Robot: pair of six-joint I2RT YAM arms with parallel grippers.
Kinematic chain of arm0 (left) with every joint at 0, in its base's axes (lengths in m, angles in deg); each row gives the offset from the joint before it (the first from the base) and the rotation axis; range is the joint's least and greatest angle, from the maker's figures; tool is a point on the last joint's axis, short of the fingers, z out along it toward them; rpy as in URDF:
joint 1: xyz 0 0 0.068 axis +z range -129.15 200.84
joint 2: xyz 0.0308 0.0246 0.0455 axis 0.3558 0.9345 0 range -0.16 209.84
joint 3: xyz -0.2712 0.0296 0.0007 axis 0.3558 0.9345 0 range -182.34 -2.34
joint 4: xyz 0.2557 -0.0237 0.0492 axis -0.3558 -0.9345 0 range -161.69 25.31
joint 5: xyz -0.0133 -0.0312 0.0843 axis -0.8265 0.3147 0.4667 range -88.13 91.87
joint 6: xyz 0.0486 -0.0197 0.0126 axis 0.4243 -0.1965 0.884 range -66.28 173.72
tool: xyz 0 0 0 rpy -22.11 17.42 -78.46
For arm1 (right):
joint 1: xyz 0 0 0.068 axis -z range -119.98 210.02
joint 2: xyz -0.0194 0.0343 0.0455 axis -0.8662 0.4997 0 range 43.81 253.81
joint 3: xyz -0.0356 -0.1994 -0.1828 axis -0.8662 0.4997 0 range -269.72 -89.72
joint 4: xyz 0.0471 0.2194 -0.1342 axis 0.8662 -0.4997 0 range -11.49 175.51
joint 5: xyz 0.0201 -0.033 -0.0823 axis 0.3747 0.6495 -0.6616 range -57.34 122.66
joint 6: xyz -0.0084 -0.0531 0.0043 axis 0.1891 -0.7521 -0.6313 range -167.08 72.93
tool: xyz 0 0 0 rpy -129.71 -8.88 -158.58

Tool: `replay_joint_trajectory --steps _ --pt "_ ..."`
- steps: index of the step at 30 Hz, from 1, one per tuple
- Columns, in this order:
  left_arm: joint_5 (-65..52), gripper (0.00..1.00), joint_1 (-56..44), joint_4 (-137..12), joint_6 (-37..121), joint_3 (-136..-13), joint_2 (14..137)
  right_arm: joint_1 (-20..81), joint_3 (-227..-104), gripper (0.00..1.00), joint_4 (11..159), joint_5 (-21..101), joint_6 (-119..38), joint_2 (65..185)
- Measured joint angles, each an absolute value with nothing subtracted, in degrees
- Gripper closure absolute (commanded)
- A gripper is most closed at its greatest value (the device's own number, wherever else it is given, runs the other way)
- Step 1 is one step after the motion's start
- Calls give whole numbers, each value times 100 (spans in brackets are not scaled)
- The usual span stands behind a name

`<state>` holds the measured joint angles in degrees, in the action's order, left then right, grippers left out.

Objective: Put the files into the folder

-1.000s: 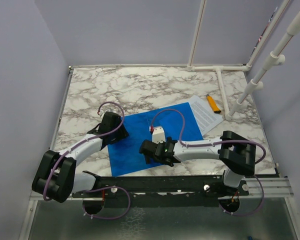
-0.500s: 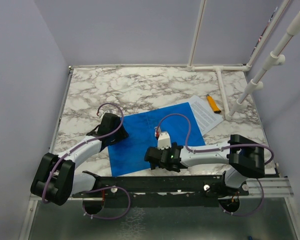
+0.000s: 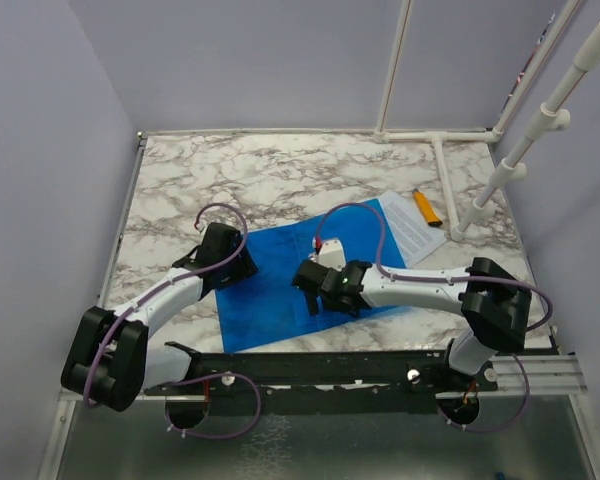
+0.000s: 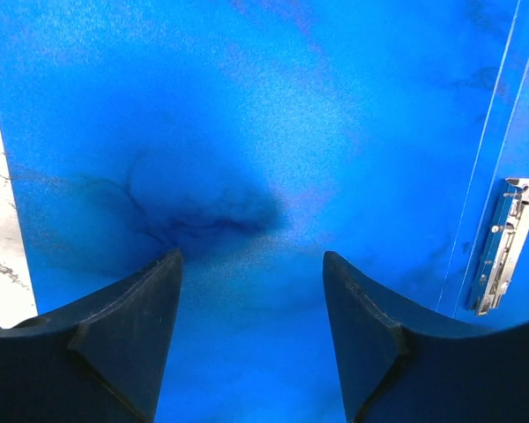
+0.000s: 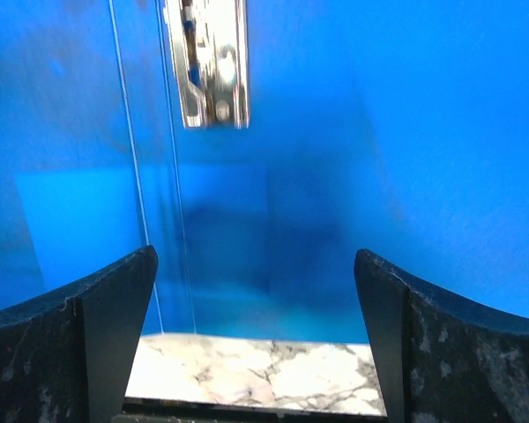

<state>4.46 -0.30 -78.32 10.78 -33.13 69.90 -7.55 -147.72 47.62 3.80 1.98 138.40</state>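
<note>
1. The left pincer [image 4: 251,264] is released. Its jaws stand apart with nothing between them, low over the bare inner face of the folder [image 3: 265,310].
2. The right pincer [image 5: 256,264] is released too, with its jaws spread wide and empty. It hangs over the middle of the folder.
3. Seen from the left wrist, the metal clip [image 4: 502,247] sits off to the right, beside the spine crease. A strip of marble surface [image 3: 280,175] shows just past the folder's left edge. From above, this pincer is at the folder's left side.
4. From the right wrist, the same clip lies ahead of the jaws, and the folder's edge and the marble beyond it show between the fingertips.
5. The folder lies open and flat on the surface, between the two arms, with its inside facing up.
6. The files [image 3: 412,228] lie on the surface at the folder's far right corner. They touch its edge and may be tucked slightly under it, though the top view is too coarse to settle that.
7. An orange marker-like thing [image 3: 425,207] rests just beyond the sheets.
8. Progress, as I judge it: the opening is done and the filing is not. No sheet is inside and none is held.
9. The sheets are well apart from the left pincer, across the whole folder. They are nearer the right pincer, off to its far right.
</note>
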Motion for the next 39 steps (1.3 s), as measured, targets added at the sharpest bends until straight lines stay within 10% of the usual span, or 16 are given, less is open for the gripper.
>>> replay_joint_trajectory --steps 22,39 --pt "276 13 -21 -9038 2176 -4679 6734 605 -16265 25 5503 1158 -1327 15057" --pt "188 12 -21 -9198 2600 -4679 6636 690 -16623 61 5599 1252 -1430 15647"
